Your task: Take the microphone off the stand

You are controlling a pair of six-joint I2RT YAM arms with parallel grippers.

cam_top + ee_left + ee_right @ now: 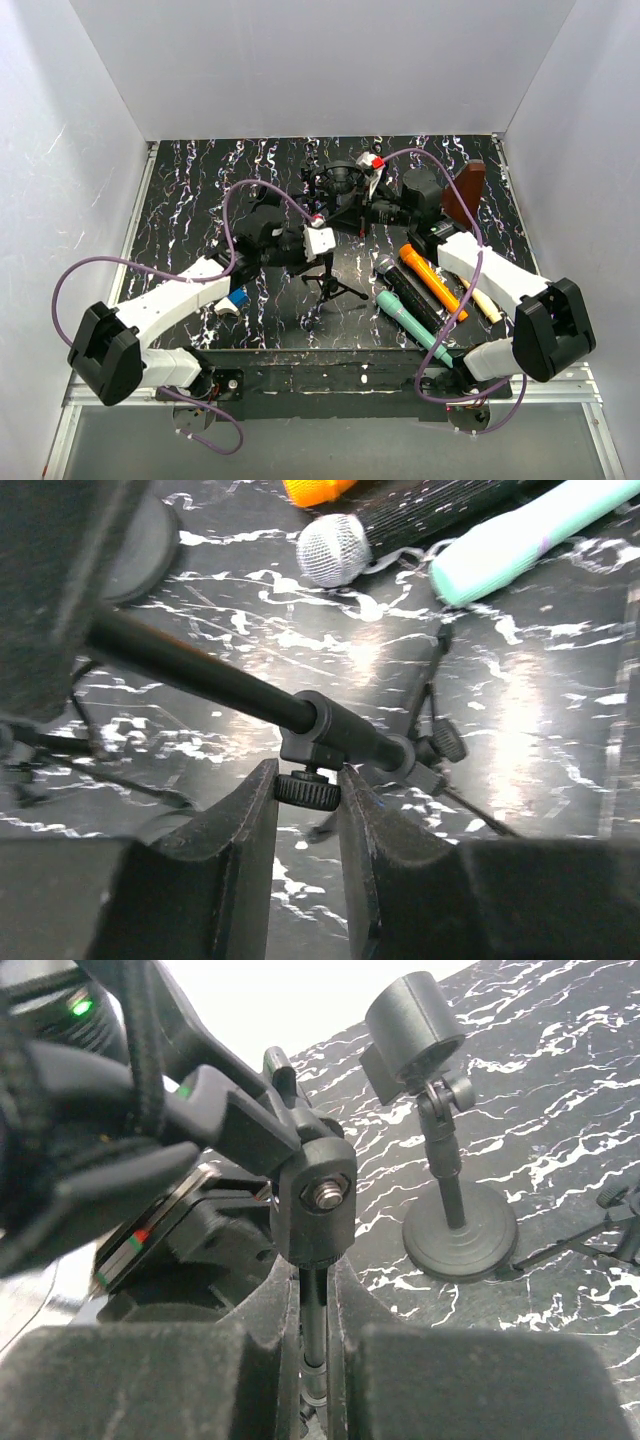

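Both grips are on, so loosening seems the step in hand: left fingers (235, 850) pinch the small knurled knob (308, 790) under the smooth black boom (200, 680), and right fingers (420, 1380) clamp the thin metal rod (315, 1330) below a bolted pivot (325, 1195). Next likely calls for turning the knob with the rod braced. The mic (343, 180) sits in its cradle at back centre of the marbled table (180, 200).

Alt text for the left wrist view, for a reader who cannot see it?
The left claw pinches a small ridged knob under the joint of a black stand rod. Behind, on the marbled black table, lie a silver-headed microphone and a mint-green microphone.
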